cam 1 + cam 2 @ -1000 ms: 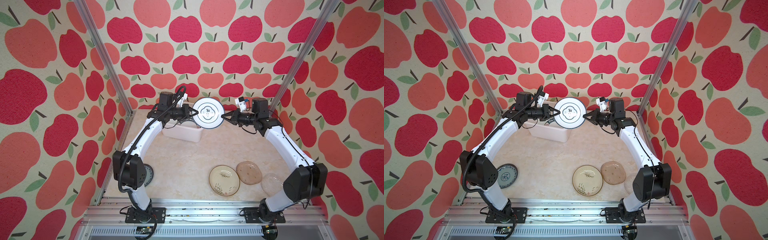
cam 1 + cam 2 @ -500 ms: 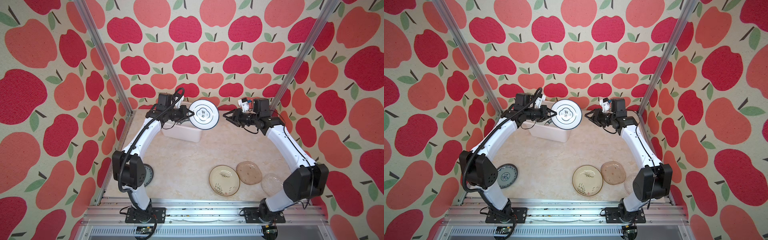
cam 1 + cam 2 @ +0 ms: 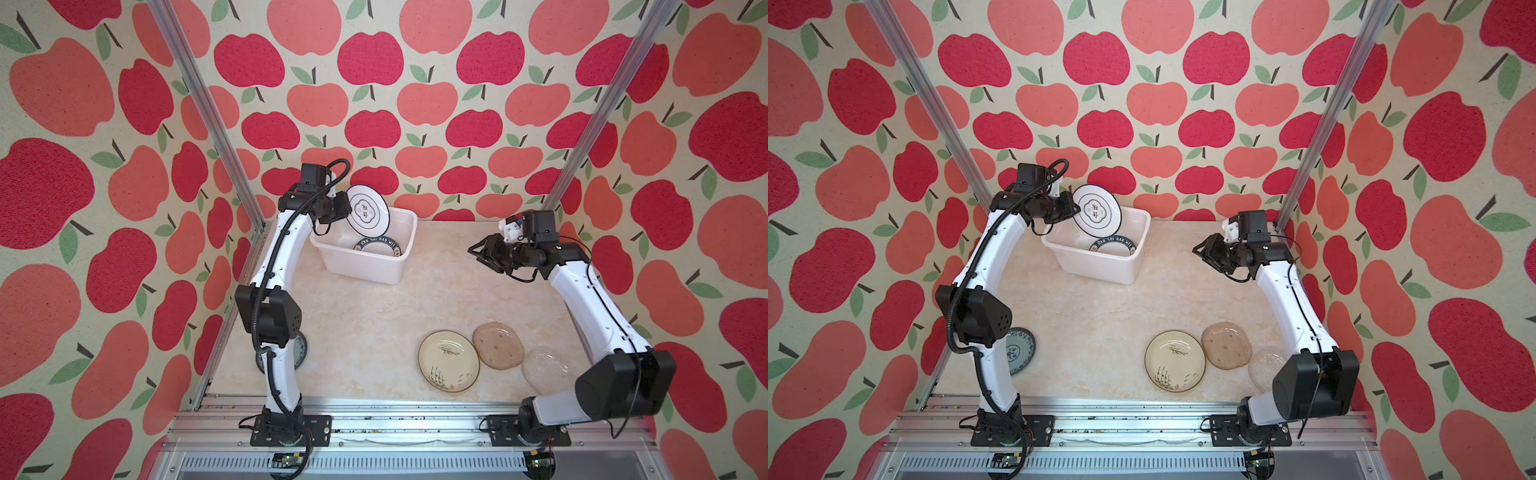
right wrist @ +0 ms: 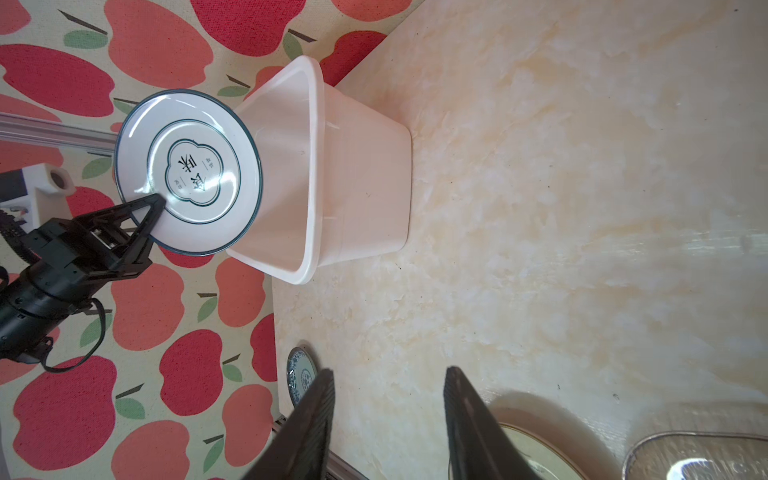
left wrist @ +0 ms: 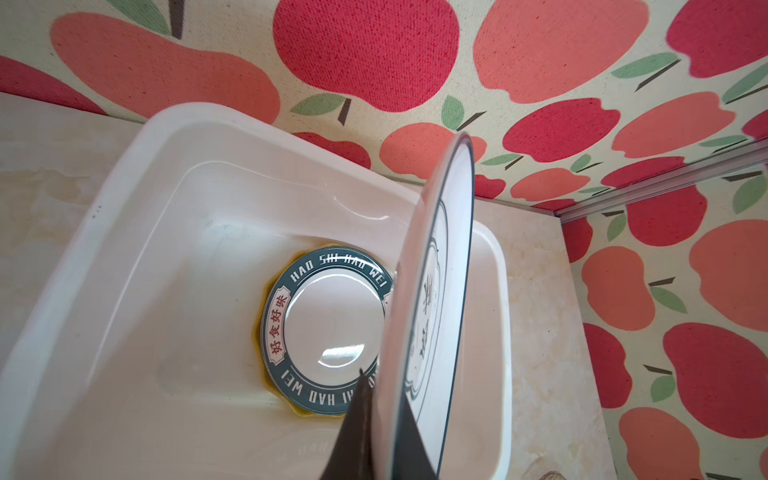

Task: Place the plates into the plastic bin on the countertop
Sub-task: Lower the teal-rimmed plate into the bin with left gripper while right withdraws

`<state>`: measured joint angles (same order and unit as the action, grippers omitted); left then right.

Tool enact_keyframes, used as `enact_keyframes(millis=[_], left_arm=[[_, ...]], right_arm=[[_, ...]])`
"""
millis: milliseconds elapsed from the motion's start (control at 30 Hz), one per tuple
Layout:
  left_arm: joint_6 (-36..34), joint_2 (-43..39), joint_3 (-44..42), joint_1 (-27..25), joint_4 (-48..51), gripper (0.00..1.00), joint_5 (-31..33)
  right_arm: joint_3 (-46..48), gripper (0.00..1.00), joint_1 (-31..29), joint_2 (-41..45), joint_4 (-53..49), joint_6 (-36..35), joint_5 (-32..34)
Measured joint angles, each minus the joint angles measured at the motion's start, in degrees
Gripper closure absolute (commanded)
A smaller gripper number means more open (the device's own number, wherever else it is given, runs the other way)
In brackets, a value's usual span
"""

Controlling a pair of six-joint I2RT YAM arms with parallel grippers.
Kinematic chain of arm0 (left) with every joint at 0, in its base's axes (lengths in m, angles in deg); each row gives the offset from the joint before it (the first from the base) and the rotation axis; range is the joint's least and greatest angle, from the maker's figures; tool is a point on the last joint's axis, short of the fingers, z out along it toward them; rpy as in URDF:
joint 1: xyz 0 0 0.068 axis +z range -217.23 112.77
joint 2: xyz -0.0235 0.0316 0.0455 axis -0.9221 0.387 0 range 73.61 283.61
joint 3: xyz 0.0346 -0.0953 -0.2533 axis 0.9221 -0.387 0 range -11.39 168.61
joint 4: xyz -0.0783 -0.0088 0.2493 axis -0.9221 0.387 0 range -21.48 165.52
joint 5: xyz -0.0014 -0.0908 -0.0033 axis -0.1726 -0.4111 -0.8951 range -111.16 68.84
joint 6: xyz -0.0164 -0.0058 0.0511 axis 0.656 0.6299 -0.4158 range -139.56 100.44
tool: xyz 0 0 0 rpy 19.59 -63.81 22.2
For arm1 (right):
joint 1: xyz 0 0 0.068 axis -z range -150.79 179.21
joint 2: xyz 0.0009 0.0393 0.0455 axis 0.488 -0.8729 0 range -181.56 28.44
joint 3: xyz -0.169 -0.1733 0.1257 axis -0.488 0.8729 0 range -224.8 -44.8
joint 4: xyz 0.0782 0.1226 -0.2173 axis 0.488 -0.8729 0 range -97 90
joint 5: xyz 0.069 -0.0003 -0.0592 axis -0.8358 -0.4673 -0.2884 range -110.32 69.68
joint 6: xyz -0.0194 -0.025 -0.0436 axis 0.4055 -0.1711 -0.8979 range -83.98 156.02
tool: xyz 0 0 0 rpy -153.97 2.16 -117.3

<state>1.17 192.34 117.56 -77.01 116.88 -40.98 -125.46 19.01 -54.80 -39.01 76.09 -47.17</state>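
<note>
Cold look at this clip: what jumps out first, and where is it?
The apple wallpaper on every wall hits first. The left gripper holds a white plate tilted above the plastic bin at back left, where a lettered plate lies. The right gripper hangs open, empty; cream plate, amber plate and clear plate lie front right.

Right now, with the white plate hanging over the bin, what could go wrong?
1. The left tool pinches only the rim of the white plate, which tilts steeply above the plastic bin; it could slip or swing in that narrow grip.
2. Released from this height, it would likely land edge-first on the lettered plate already inside, and either might chip.
</note>
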Motion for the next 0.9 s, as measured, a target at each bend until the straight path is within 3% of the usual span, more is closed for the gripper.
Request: enact_keyframes(millis=[333, 900], left_arm=[[-2.43, 8.20, 2.62, -0.37, 6.69, 1.00, 2.05], [-2.45, 15.56, 5.79, -2.73, 8.26, 0.99, 1.01]], right_arm=[[0.79, 0.55, 0.09, 0.74, -1.22, 0.00, 0.90], [0.87, 0.55, 0.15, 1.62, -3.52, -0.96, 0.94]])
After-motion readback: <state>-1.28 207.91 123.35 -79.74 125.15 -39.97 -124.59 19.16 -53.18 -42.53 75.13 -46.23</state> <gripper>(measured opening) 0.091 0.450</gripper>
